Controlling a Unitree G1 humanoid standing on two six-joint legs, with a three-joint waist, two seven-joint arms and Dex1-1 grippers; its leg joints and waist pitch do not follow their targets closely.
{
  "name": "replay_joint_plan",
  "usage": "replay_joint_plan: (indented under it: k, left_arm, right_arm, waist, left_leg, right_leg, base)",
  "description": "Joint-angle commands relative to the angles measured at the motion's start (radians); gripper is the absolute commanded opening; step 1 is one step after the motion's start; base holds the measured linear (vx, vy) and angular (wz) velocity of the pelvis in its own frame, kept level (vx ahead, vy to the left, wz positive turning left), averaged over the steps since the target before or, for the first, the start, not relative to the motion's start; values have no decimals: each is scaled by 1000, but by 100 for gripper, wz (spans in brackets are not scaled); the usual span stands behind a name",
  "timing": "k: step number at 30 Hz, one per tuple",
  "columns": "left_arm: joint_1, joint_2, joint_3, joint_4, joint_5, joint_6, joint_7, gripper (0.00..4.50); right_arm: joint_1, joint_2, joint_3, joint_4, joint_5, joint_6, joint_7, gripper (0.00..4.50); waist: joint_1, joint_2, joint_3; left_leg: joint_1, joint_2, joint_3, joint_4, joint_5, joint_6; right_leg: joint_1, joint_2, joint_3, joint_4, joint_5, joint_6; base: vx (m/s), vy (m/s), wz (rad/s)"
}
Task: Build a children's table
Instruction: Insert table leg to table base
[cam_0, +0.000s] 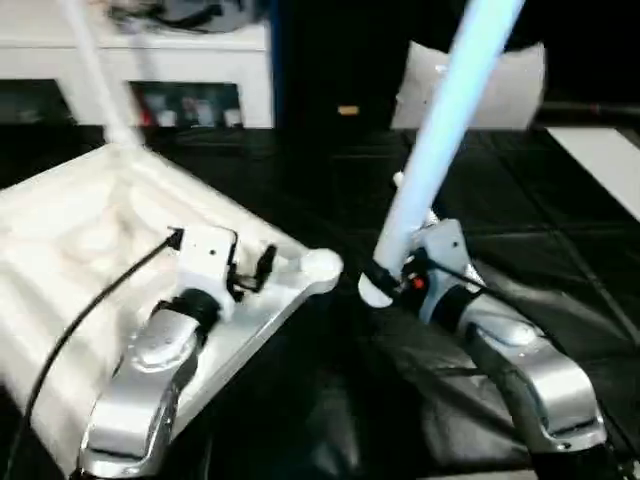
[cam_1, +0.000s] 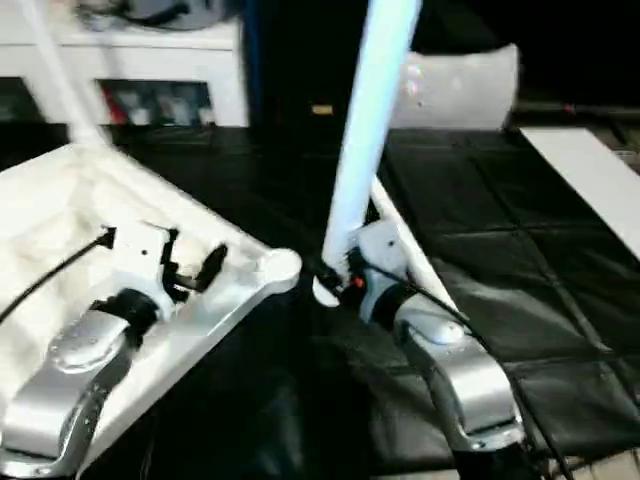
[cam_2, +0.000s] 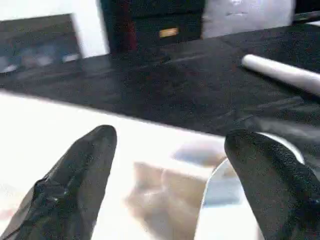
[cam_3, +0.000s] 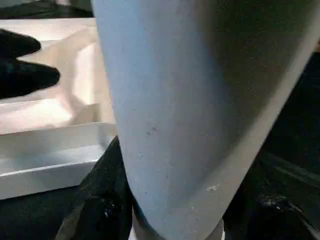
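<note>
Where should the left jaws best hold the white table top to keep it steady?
Probably the raised edge wall of the table top beside its corner socket, approached from above: that rim is thin and straight. The open left gripper already hovers there.

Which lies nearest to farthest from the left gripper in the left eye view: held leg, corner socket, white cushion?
From the left gripper:
1. Corner socket, just to its right on the tabletop's corner.
2. Held leg, further right in the right gripper.
3. White cushion, far back right.
</note>
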Motion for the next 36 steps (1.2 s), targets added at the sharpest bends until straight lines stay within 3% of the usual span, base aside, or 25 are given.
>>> replay_joint_plan:
  k: [1, 2, 3, 4, 5, 6, 7, 8, 9, 10, 11, 13, 14, 17, 18, 20, 23, 26, 27, 30, 32, 34, 35, 36]
  left_arm:
    - [-2, -12, 7, 0, 2, 21, 15, 395]
    - [-3, -9, 4, 1, 5, 11, 10, 395]
    - [-6, -6, -1, 0, 10, 1, 7, 395]
    - [-8, -5, -3, 0, 12, -2, 6, 395]
    - [-10, -1, -8, 1, 10, 6, 0, 395]
    - [-10, 2, -11, 1, 9, 15, -4, 395]
    - [-12, 9, -16, 4, 9, 12, -13, 395]
    - [-15, 17, -21, 8, 6, 4, -29, 395]
    - [-18, 20, -20, 10, -1, 5, -42, 395]
    - [-23, 21, -16, 16, -13, 11, -57, 395]
    - [-31, 22, -10, 21, -33, 18, -77, 395]
    - [-44, 30, -9, 25, -54, 20, -109, 413]
    - [-54, 39, -13, 28, -64, 21, -133, 423]
    - [-71, 73, -41, 44, -86, 25, -213, 441]
    - [-78, 98, -68, 55, -91, 34, -262, 446]
    - [-85, 126, -102, 68, -106, 47, -326, 449]
    - [-138, 144, -168, 141, -82, 78, -381, 450]
    - [-181, 133, -196, 198, -64, 83, -388, 450]
    - [-194, 127, -202, 212, -69, 95, -393, 415]
    - [-216, 119, -214, 234, -67, 114, -390, 408]
    - [-236, 110, -219, 254, -60, 129, -381, 366]
    - [-257, 90, -214, 271, -69, 155, -369, 363]
    - [-266, 80, -216, 270, -75, 169, -369, 357]
    - [-272, 75, -219, 270, -76, 176, -371, 344]
  right_arm:
    - [-9, -4, -20, 1, 3, -15, -2, 190]
    - [-8, 5, -36, 4, 18, -9, -8, 190]
    - [-11, 10, -50, 11, 23, -6, -15, 190]
    - [-13, 11, -55, 14, 23, -5, -18, 190]
    - [-14, 8, -57, 15, 16, -10, -19, 190]
    - [-14, 5, -55, 15, 9, -15, -18, 190]
    - [-13, 5, -55, 13, 6, -15, -23, 190]
    - [-12, 12, -64, 11, 8, -12, -35, 190]
    - [-10, 21, -75, 8, 14, -11, -47, 190]
    - [-10, 32, -88, 8, 19, -14, -59, 190]
    - [-10, 42, -102, 7, 26, -22, -68, 190]
    - [-13, 50, -119, 4, 38, -23, -75, 189]
    - [-11, 52, -128, -1, 33, -26, -84, 189]
    - [-11, 41, -127, -13, 44, -28, -57, 189]
    - [-10, 40, -134, -19, 48, -37, -55, 189]
    - [-10, 45, -146, -21, 56, -67, -50, 189]
    - [-10, 55, -172, -30, 79, 23, -84, 189]
    - [2, 42, -169, -28, 81, 33, -71, 189]
    - [6, 34, -166, -25, 77, 17, -60, 189]
    - [12, 23, -156, -15, 60, -22, -49, 189]
    - [16, 25, -156, -17, 53, -20, -56, 189]
    - [19, 21, -150, -22, 29, -8, -81, 189]
    - [25, 10, -138, -28, 7, -6, -90, 189]
    - [29, 10, -138, -31, -4, -1, -103, 189]
  waist:
    - [-14, 22, -36]
    - [-2, -11, -39]
    - [37, -36, -25]
    - [55, -47, -31]
    - [85, -48, -36]
    - [98, -48, -41]
    - [104, -33, -52]
    - [94, -19, -51]
    - [73, 0, -64]
    - [69, 5, -64]
    - [68, 6, -62]
    - [69, -2, -57]
    - [69, -3, -53]
    - [63, -2, -47]
    - [60, 7, -47]
    - [54, 2, -48]
    - [50, 6, -48]
    - [52, 0, -51]
    - [55, -1, -53]
    - [57, -2, -61]
    - [57, 1, -69]
    - [56, 2, -68]
    - [57, 9, -64]
    - [57, 5, -62]
  left_leg:
    - [14, 72, -131, -171, -470, 135]
    - [9, 30, -8, -58, -344, 84]
    - [18, 21, 49, 24, -140, 69]
    - [-9, 24, 59, 35, -63, 65]
    - [-22, 37, 67, 33, -10, 75]
    - [-29, 46, 67, 21, -11, 89]
    - [-25, 66, 74, -29, 27, 98]
    - [8, 81, 88, -78, 41, 96]
    - [35, 117, 75, -86, 26, 72]
    - [36, 125, 70, -89, 18, 62]
    - [36, 122, 76, -94, -34, 46]
    - [27, 104, 91, -99, -110, 18]
    - [27, 97, 100, -102, -164, 1]
    - [27, 90, 107, -104, -241, -17]
    - [26, 90, 106, -104, -246, -21]
    - [26, 87, 108, -103, -252, -16]
    - [24, 87, 111, -104, -215, -12]
    - [23, 85, 114, -101, -185, -7]
    - [24, 86, 117, -100, -161, -2]
    - [16, 86, 121, -94, -81, 12]
    - [12, 83, 124, -85, -7, 31]
    - [16, 83, 127, -84, -1, 40]
    - [18, 84, 127, -85, -22, 38]
    - [19, 85, 127, -87, -46, 33]
  right_leg:
    - [18, -39, 44, -16, -171, -207]
    - [2, -129, 116, -131, -281, -190]
    - [3, -213, 157, -197, -623, -80]
    - [21, -210, 173, -199, -713, -7]
    - [18, -210, 194, -189, -750, 60]
    - [27, -207, 199, -172, -689, 52]
    - [37, -167, 157, -136, -446, -26]
    - [11, -91, 98, -108, -199, -78]
    - [1, -74, 85, -76, -22, -104]
    - [2, -79, 85, -69, 40, -114]
    - [5, -89, 87, -71, 93, -134]
    - [15, -98, 91, -80, 71, -145]
    - [13, -101, 94, -89, 0, -136]
    - [8, -105, 100, -106, -154, -97]
    - [7, -105, 100, -105, -168, -92]
    - [3, -105, 104, -112, -217, -72]
    - [1, -99, 105, -109, -185, -77]
    - [4, -98, 106, -108, -161, -81]
    - [4, -100, 108, -108, -133, -86]
    - [12, -100, 108, -96, -35, -97]
    - [15, -97, 111, -81, 97, -114]
    - [10, -93, 111, -81, 147, -131]
    - [9, -93, 110, -83, 129, -141]
    - [10, -95, 111, -87, 100, -146]
  base:
    - [-38, -84, 59]
    - [-72, -109, 60]
    - [-65, -110, 21]
    - [-65, -110, 21]
    - [-49, -89, -7]
    - [0, 0, 0]
    - [0, 0, 0]
    - [0, 0, 0]
    - [0, 0, 0]
    - [0, 0, 0]
    - [1, 50, -1]
    - [-9, 52, -3]
    - [0, 0, 0]
    - [0, 0, 0]
    - [0, 0, 0]
    - [0, 0, 0]
    - [0, 0, 0]
    - [0, 0, 0]
    - [0, 0, 0]
    - [0, 0, 0]
    - [0, 0, 0]
    - [0, 0, 0]
    - [0, 0, 0]
    - [0, 0, 0]
